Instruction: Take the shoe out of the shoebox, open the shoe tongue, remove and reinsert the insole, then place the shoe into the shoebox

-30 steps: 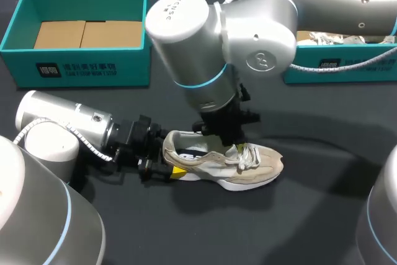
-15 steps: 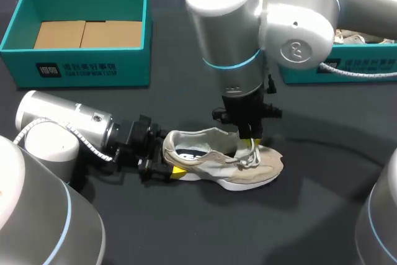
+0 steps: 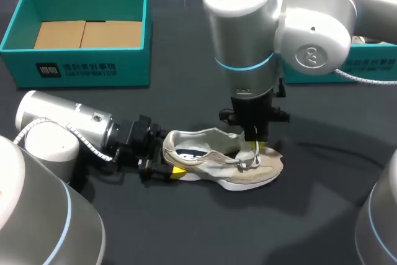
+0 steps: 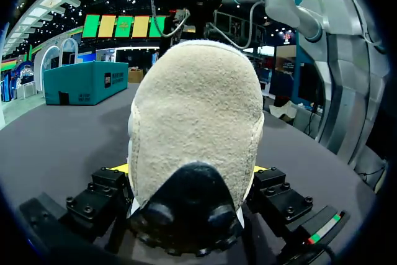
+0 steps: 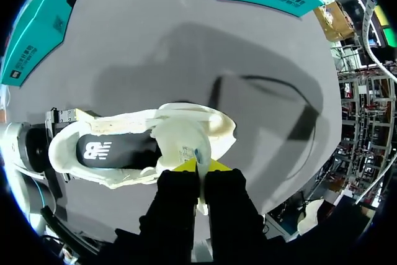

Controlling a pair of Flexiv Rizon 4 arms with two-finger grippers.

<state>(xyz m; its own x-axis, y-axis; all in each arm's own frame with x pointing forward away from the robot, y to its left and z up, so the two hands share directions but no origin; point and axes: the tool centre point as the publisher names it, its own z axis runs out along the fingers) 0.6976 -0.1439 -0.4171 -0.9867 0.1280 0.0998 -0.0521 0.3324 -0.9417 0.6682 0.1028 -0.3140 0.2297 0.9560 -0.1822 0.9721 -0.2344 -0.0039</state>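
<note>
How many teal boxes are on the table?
2. The left box sits at the far left, open, with cardboard inside. The right box sits at the far right, mostly hidden behind the right arm.

Robot test/demo cell, not a home or shop. Dark matte table point(image 3: 186, 228), left arm point(image 3: 68, 125) entering lower left, right arm point(image 3: 248, 41) from upper right. Teal shoebox point(image 3: 93, 69) staged upper left, second teal box point(image 3: 366, 66) upper right.
</note>
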